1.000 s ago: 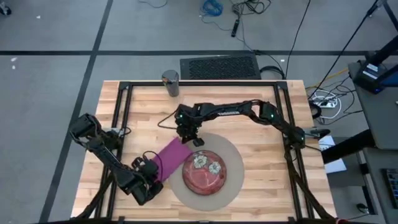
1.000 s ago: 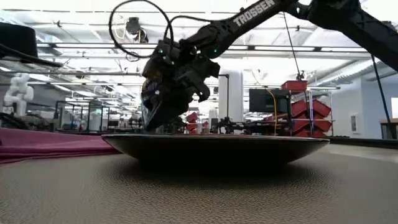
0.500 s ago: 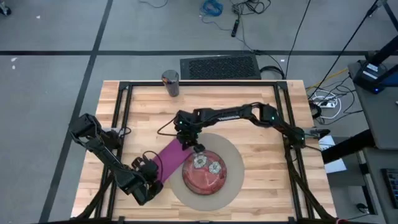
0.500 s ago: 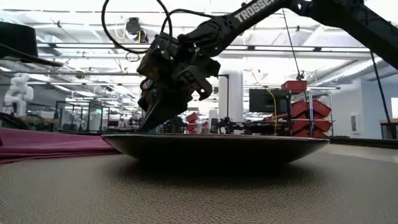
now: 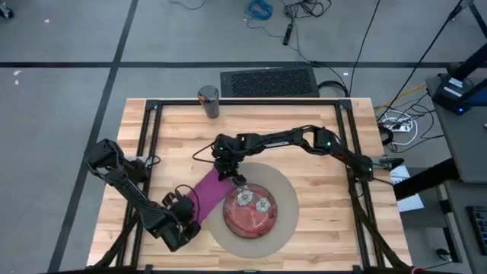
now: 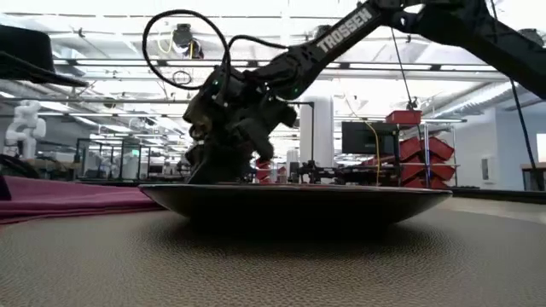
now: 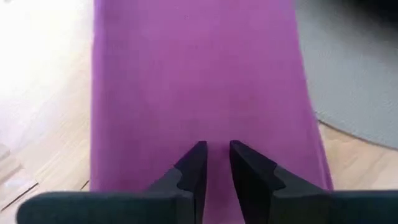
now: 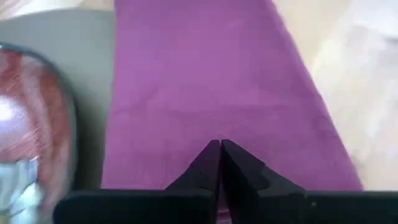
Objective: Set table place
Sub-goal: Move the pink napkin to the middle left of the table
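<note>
The right end effector (image 5: 230, 176) sat low over the far end of the purple cloth (image 5: 207, 194), close to the middle of the surface (image 5: 319, 137). In its own wrist view its two fingers (image 8: 219, 163) were pressed together, tips down at the cloth — they seemed to pinch its edge, but I could not be sure any cloth was caught between them.

The left end effector (image 5: 185, 211) was at the other end of the same cloth, toward the near left corner of the surface. Its fingers (image 7: 193, 171) stood a little apart, with bare cloth showing in the gap, so it held nothing.

The cloth was a long strip lying flat. Its long way ran on a slant, from the near left corner up toward the middle, so one arm was at each end. Its right long side lay on the round grey mat (image 5: 285, 190), just beside the red plate (image 5: 249, 213) that sat on the mat.

I think the coming move was about this cloth — sliding or straightening it next to the plate. The right arm looked more ready, since it was already shut at its end. A tug along the strip would pull it away from the left arm.

A metal cup (image 5: 208, 101) stood well apart, at the far edge.
</note>
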